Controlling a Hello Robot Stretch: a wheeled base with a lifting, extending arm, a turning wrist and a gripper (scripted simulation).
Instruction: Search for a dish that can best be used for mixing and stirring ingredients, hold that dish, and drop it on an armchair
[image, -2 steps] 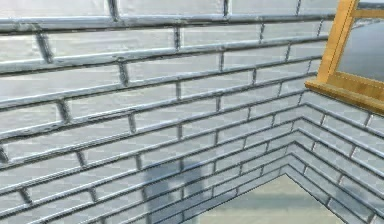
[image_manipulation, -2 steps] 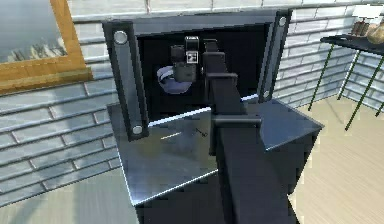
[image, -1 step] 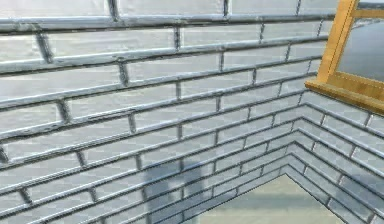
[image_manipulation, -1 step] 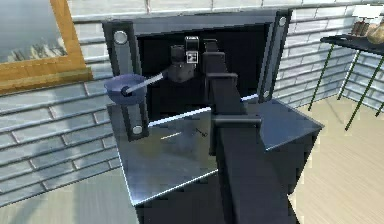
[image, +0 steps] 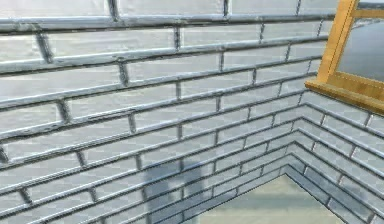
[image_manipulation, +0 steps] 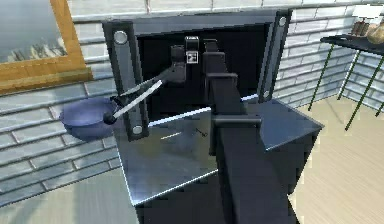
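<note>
The bowl (image_manipulation: 85, 117) hangs at the tips of the fingers (image_manipulation: 140, 93), out past the edge of the dark surface (image_manipulation: 170, 150) and clear of it, with brick wall (image_manipulation: 50, 160) behind, so the fingers hold it. I cannot tell whether they stand apart or together. Holding it by the rim nearest the fingers, off the surface, likely keeps it free for carrying. Above the fingers is a window (image_manipulation: 30, 40); well to their other side stands a thin-legged table (image_manipulation: 350, 42). Finding the armchair looks like the step left.
</note>
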